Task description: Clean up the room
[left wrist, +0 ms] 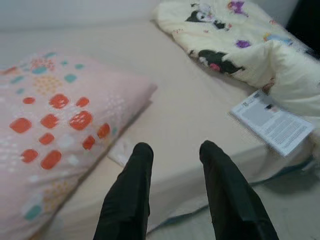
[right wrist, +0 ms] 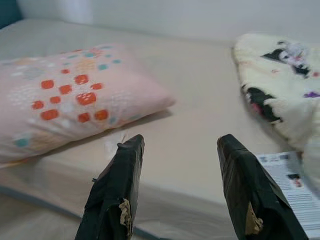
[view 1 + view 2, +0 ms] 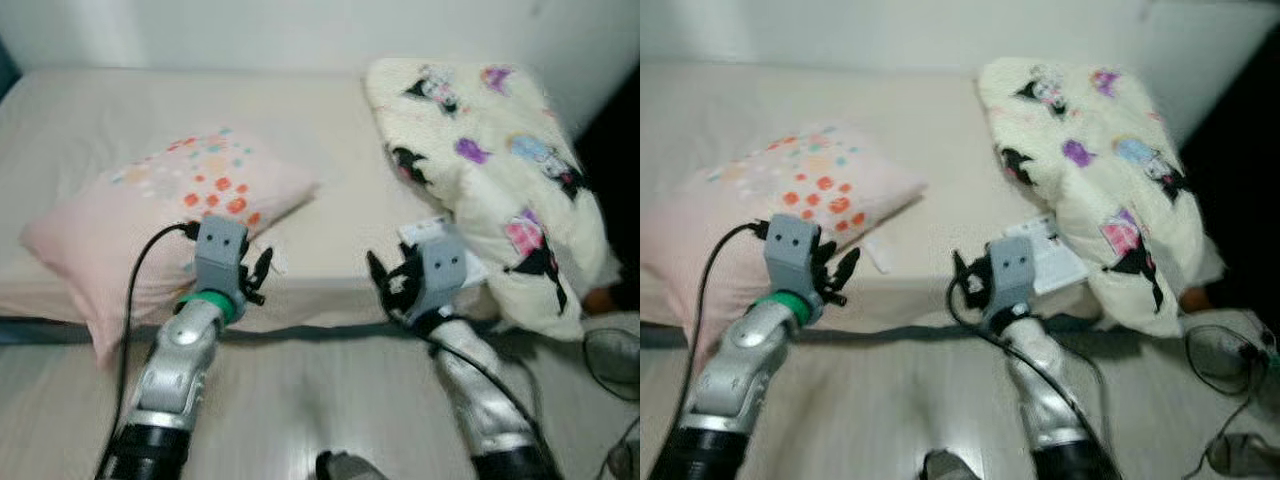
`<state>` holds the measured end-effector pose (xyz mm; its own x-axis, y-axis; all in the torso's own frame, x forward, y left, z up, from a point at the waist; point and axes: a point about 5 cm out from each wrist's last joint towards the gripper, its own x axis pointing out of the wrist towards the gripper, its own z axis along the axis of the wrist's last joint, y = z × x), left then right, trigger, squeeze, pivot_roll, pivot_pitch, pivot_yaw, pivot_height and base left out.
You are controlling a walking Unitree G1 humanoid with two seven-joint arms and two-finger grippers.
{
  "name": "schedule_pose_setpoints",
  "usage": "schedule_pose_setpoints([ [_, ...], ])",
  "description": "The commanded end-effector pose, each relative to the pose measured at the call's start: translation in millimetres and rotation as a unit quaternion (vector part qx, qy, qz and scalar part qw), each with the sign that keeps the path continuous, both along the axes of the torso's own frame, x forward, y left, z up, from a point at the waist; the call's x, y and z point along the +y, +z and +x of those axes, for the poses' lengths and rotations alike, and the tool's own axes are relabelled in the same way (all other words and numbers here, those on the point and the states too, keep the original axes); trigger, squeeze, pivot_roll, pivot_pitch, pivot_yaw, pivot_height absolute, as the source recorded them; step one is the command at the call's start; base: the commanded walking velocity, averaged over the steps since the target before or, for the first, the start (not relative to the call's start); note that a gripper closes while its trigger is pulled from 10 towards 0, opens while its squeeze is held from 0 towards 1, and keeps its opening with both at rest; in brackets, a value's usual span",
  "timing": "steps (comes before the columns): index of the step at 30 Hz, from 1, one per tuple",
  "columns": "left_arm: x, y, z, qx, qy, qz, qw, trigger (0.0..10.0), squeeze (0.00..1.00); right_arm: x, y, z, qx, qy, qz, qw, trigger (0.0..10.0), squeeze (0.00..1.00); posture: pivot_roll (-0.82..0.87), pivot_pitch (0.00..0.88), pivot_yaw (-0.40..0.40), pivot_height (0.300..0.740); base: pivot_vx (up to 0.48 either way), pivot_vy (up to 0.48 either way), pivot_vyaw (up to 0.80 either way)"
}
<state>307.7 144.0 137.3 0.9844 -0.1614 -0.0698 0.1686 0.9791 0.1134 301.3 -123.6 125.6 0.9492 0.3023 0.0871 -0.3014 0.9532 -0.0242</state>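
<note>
A low beige bed [image 3: 330,150] stands against a white wall [image 3: 300,30].

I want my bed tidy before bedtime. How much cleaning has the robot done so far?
Nothing looks tidied yet. The pink pillow with orange dots lies askew at the mattress edge, the cream fleece blanket with cartoon prints is heaped, and a printed leaflet lies loose beside it. The left gripper and right gripper are open and empty at the bed edge. All remains.

A beige bed [image 3: 330,160] carries a pink dotted pillow [image 3: 160,220] at its near left, a cream cartoon-print blanket [image 3: 490,170] on the right, and a printed leaflet [image 1: 272,122] near the blanket's near edge.
</note>
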Motion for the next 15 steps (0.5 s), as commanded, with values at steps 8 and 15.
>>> schedule_pose_setpoints([
  [8, 2.4, 0.9, 7.5, -0.018, 0.031, 0.035, 0.999, 10.0, 0.0, 0.2, -3.4, -4.9, 0.005, -0.003, 0.008, 1.0, 10.0, 0.0, -0.13, 0.079, 0.033, 0.735, 0.42, 0.0, 0.0],
  [15, 1.5, 2.2, 9.0, -0.02, 0.03, 0.039, 0.999, 10.0, 0.0, 0.9, -2.9, -6.9, 0.0, -0.001, 0.016, 1.0, 10.0, 0.0, -0.13, 0.079, 0.036, 0.735, 0.416, 0.0, 0.0],
])
